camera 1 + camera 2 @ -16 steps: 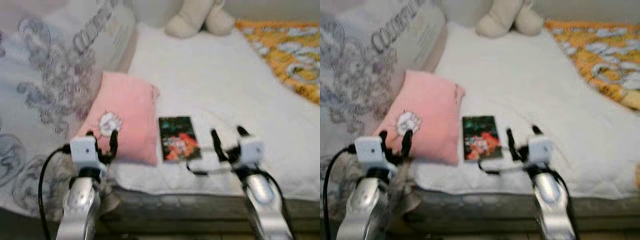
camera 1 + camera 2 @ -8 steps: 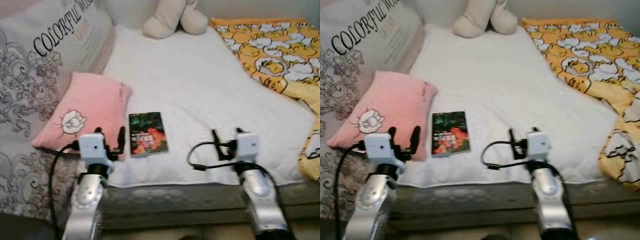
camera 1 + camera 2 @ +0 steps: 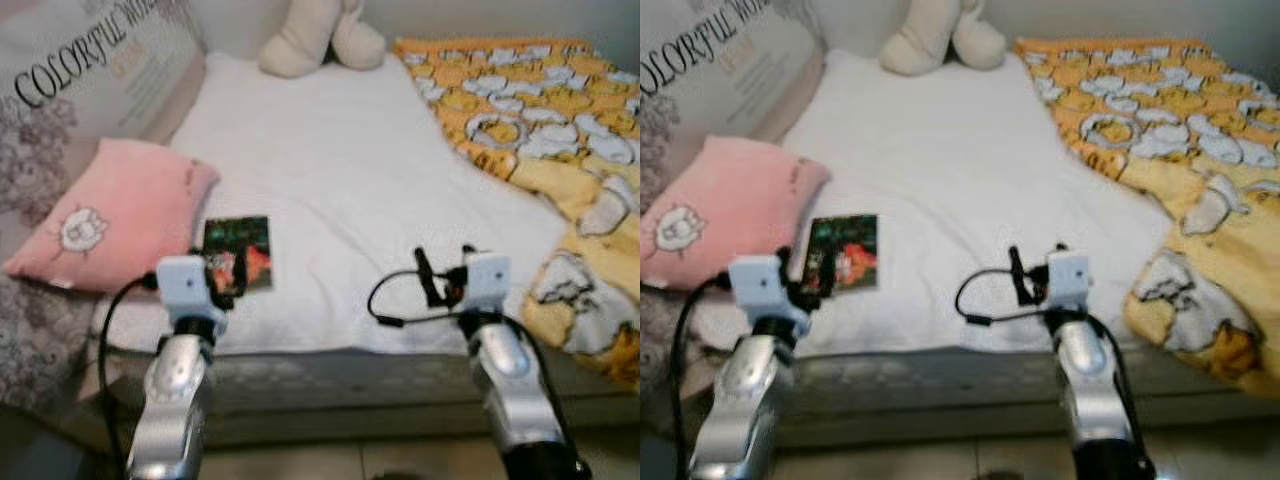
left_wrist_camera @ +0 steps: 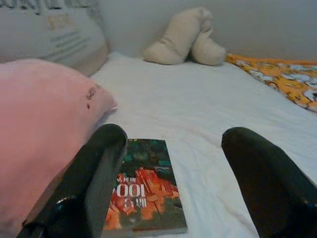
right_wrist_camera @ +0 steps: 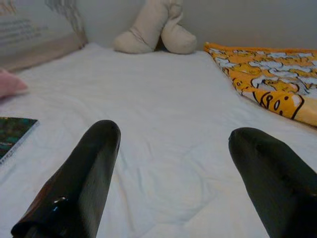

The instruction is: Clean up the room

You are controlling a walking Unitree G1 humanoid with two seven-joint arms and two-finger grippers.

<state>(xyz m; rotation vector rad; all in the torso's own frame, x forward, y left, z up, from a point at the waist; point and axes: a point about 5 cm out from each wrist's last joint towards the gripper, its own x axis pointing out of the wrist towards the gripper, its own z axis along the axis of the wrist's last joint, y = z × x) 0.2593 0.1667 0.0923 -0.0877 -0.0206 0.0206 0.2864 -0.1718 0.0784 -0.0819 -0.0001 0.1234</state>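
Printed pillow (image 3: 90,70) stands at the far left, well beyond the left gripper. Pink pillow (image 3: 105,215) lies on the bed (image 3: 330,170) to the left of and just beyond the left gripper, below the printed one.

Left gripper (image 4: 171,148) hovers at the near edge of the bed, fingers (image 4: 104,163) spread wide with nothing between them. In the head views it overlaps the near corner of the book (image 3: 240,250); contact cannot be confirmed. In the left wrist view the book lies flat on the white sheet directly ahead, closer to one finger, its long edge just beside the pink pillow. Cover is dark green with red-orange artwork.

Plush toy (image 3: 315,35), cream in colour, rests at the far end of the bed, well ahead of both grippers and roughly between their lines.

Right gripper (image 5: 176,158) hovers over the near edge of the bed, fingers (image 5: 89,168) spread apart, holding nothing. Bare white sheet lies ahead of it. The book sits well to its left. A black cable (image 3: 385,300) loops off its left side.

Blanket (image 3: 540,130), orange-yellow with a cartoon print, covers the bed to the right of the right gripper, running from the far end to the near edge.
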